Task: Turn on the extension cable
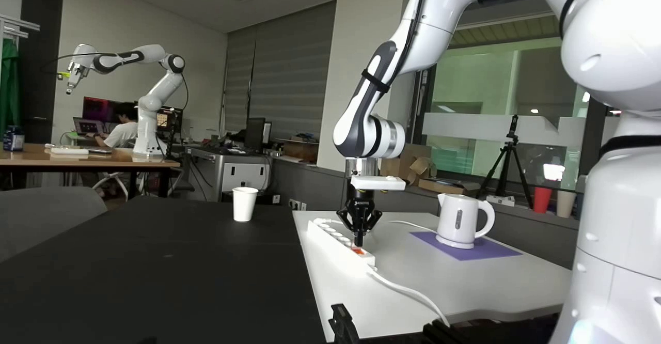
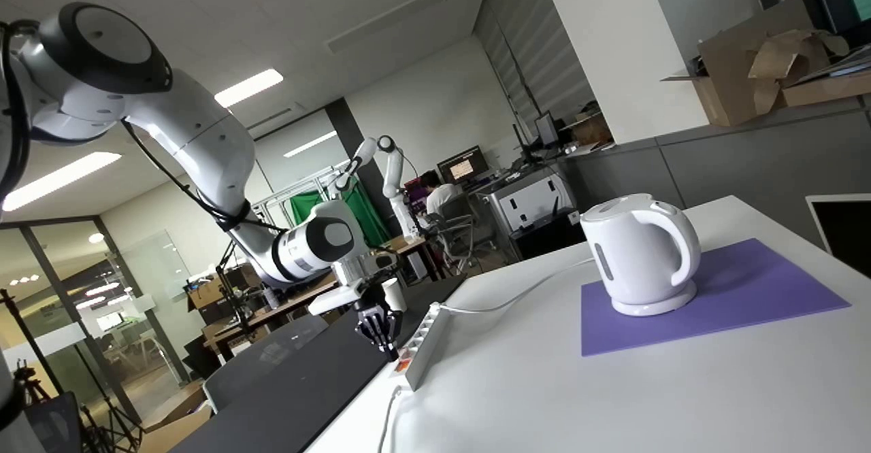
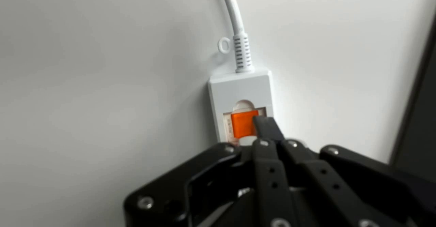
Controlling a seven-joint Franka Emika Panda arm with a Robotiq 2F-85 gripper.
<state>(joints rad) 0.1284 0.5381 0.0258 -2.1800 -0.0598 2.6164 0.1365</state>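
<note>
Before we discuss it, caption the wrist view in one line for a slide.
Closed black gripper at the orange switch of a white power strip, whose cord runs out of frame.

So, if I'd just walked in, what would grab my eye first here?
Probably the big white robot arm in the foreground of both exterior views, its shut black gripper pointing down at the white extension cable. In the wrist view, the bright orange switch stands out, partly hidden by the gripper. Next might be the white kettle on the purple mat, in the right half of both exterior views.
</note>
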